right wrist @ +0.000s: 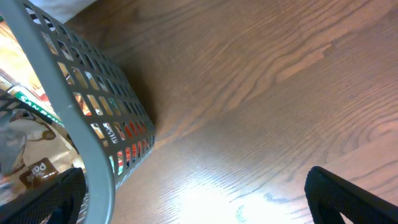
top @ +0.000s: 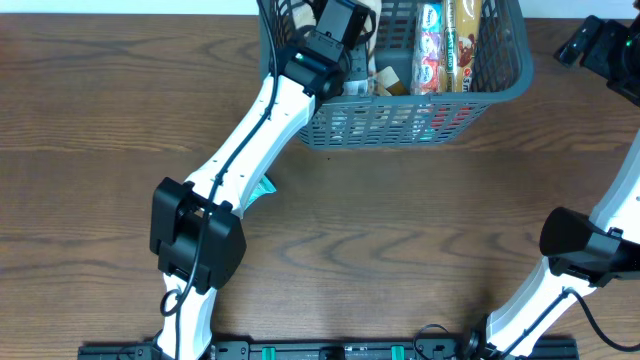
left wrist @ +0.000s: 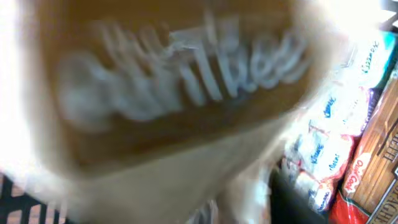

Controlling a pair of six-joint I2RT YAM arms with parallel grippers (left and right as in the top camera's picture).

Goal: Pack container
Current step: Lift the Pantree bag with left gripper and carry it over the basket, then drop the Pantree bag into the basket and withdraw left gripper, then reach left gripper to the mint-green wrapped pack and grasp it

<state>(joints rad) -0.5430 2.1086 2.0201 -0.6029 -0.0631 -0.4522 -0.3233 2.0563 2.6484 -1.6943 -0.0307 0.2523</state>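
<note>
1. The left claw [top: 345,45] reaches inside the container [top: 400,125] at the far edge of the surface [top: 400,230]. A blurred brown packet [left wrist: 186,93] fills its camera, so I cannot tell its grip.
2. Best to release low, then lift straight clear of the rim.
3. The right claw [right wrist: 196,199] gapes wide and empty.
4. The surface is wood-grained. No room shows.

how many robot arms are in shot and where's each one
2. The left arm reaches from the near edge into the container's left half. The right arm runs up the right side, the right gripper outside the container's right end. None seems hidden.
</note>
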